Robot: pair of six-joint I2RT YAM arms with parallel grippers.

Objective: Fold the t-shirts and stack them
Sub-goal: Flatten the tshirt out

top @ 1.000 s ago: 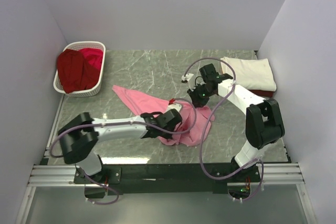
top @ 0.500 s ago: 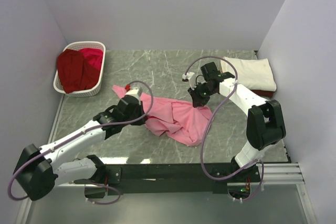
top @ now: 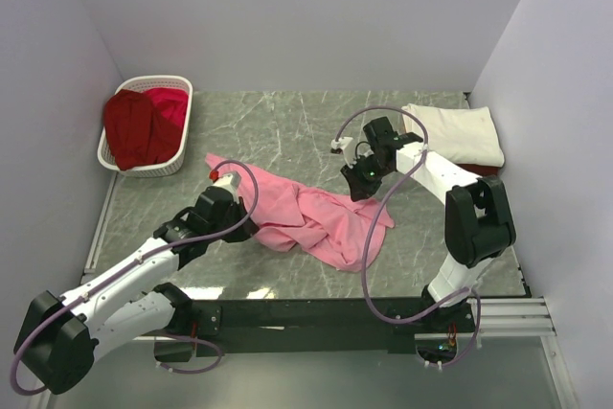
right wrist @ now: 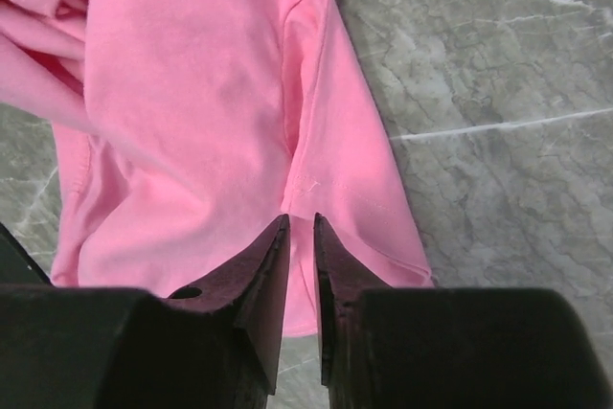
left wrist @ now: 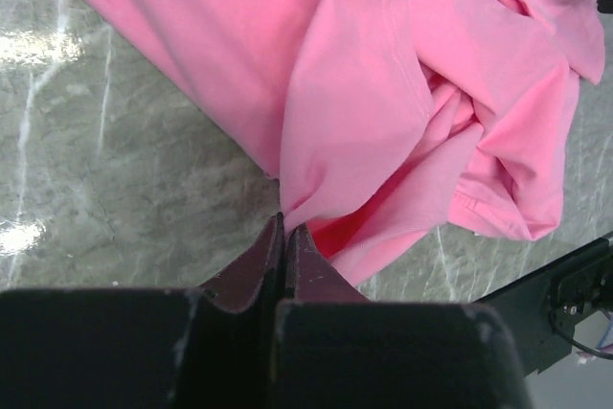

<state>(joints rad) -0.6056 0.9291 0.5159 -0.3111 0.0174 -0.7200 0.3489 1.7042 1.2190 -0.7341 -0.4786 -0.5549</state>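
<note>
— How's the left arm [top: 134, 270]?
— Stretched low over the counter, the left pincer [left wrist: 284, 222] pressed tight on a pink short-sleeved cloth t-shirt [left wrist: 364, 93].
— The right arm [top: 436, 174]?
— Bent inward, wrist tipped down, the right pincer [right wrist: 302, 220] nipping a fold.

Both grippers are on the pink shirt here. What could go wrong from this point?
1. The left gripper pinches only a thin tip of the pink t-shirt; a pull may slip it out.
2. The cloth is bunched in twisted folds between it and the right gripper, so spreading could leave creases trapped.
3. The right arm's cable loops across the shirt's near edge and might drag it.
</note>
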